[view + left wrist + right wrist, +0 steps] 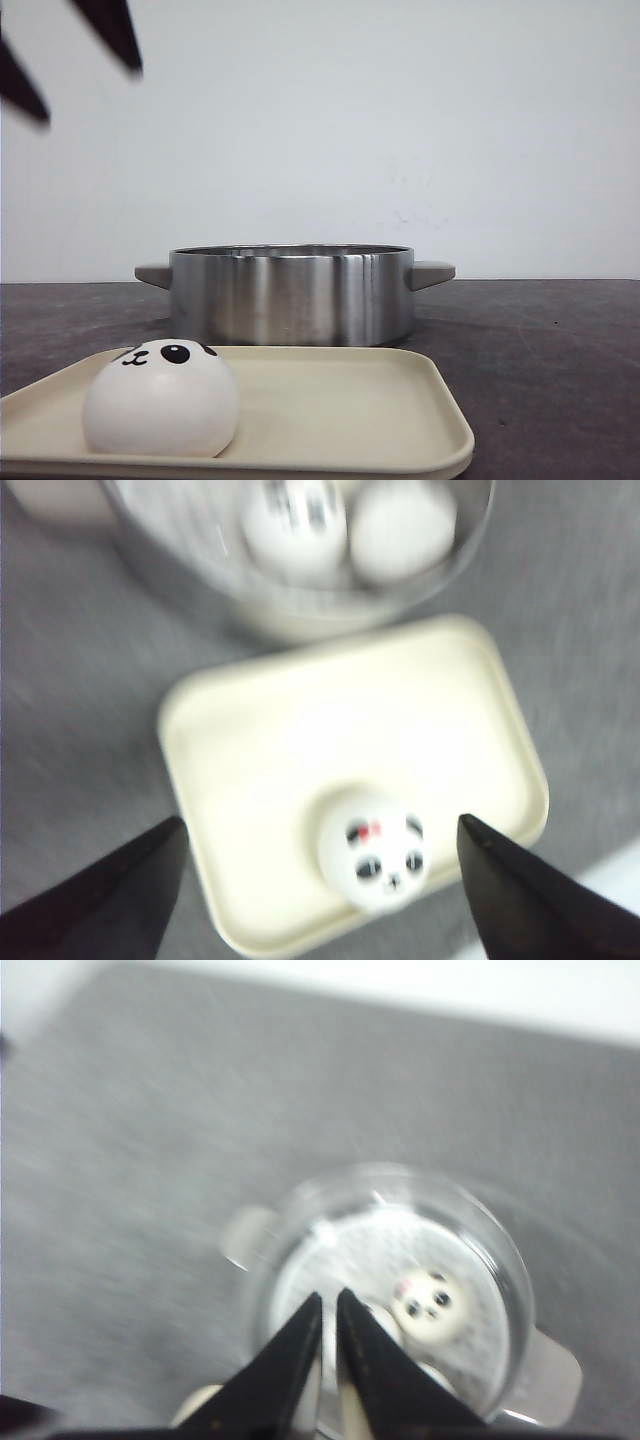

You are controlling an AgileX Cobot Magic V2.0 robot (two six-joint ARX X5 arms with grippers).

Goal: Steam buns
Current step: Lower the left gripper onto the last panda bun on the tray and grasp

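One white panda-faced bun (160,398) sits on the left part of a cream tray (340,400). In the left wrist view the bun (378,852) lies below and between the wide-open, empty fingers of my left gripper (321,819), which is high above the tray (330,710). In the front view the left gripper (90,95) is at the top left, blurred. Behind the tray stands a steel pot (290,295) with buns inside (295,525) (403,530). My right gripper (330,1293) is shut and empty, above the pot (500,1250), where a panda bun (430,1305) shows.
The pot has two grey side handles (432,273). The tray lies at the near edge of the dark grey table (550,380). A white wall is behind.
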